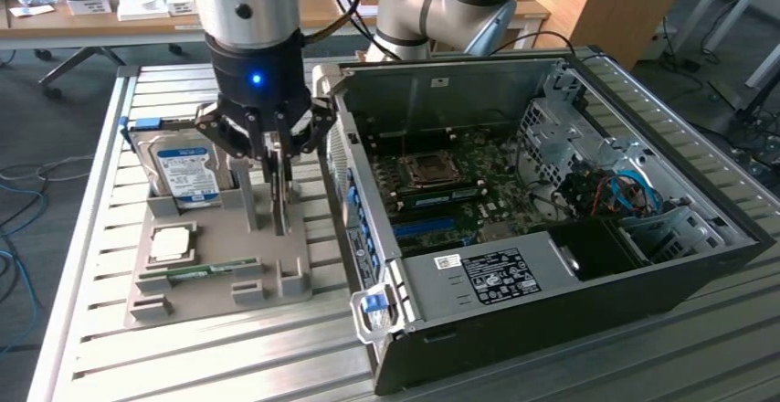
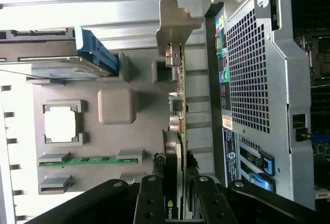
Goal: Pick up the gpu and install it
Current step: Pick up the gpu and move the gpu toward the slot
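**GPU gripped on edge above the parts holder, beside the open case**

The flat green circuit-board gpu [image 2: 178,105], with black cooler and silver end bracket, hangs on edge above the grey moulded parts holder [image 1: 219,228]. The black two-fingered gripper [image 1: 270,160] is clamped on its faces near the cooler end (the bracket end overhangs, ungripped). Risk, as I judge it from where I stand: an off-centre hold may let the card tilt or slip. A tilted card could knock its bracket on the black open computer case [image 1: 682,274] just beside. Count: one gpu, one silver hard drive with blue-white label [image 1: 183,169], one narrow green RAM stick [image 1: 201,269], one square silver processor [image 1: 168,242], one case, one gripper.
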`<state>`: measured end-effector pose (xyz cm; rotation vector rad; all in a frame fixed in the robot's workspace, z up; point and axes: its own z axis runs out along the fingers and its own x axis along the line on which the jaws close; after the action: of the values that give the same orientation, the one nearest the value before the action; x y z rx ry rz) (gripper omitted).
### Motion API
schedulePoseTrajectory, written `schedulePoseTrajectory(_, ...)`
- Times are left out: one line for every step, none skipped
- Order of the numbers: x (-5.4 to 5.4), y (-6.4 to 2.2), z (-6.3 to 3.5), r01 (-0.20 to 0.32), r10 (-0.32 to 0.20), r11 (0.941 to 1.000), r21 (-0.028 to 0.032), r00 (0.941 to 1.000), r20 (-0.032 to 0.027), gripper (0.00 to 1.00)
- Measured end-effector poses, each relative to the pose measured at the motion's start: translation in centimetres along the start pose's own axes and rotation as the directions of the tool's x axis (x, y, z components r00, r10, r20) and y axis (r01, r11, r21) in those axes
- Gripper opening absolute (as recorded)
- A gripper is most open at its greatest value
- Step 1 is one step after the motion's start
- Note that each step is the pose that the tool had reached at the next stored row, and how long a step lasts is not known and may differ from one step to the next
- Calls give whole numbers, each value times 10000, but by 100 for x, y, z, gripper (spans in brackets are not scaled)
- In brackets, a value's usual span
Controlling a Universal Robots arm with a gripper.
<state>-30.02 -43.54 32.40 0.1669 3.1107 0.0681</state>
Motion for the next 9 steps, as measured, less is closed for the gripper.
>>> schedulePoseTrajectory(0,1,-25,0,0,10000,0,10000,0,27)
schedulePoseTrajectory(-1,2,-54,0,0,10000,0,10000,0,27)
schedulePoseTrajectory(-2,4,-80,0,0,10000,-1,10000,0,27)
schedulePoseTrajectory(-2,5,-105,1,-1,10000,0,10000,0,27)
schedulePoseTrajectory(-3,6,-131,0,0,10000,0,10000,0,27)
schedulePoseTrajectory(-3,7,-159,0,0,10000,0,10000,0,27)
schedulePoseTrajectory(-4,8,-185,0,0,10000,0,10000,0,27)
schedulePoseTrajectory(-5,10,-211,0,0,10000,0,10000,0,27)
schedulePoseTrajectory(-5,11,-238,0,0,10000,-1,10000,1,27)
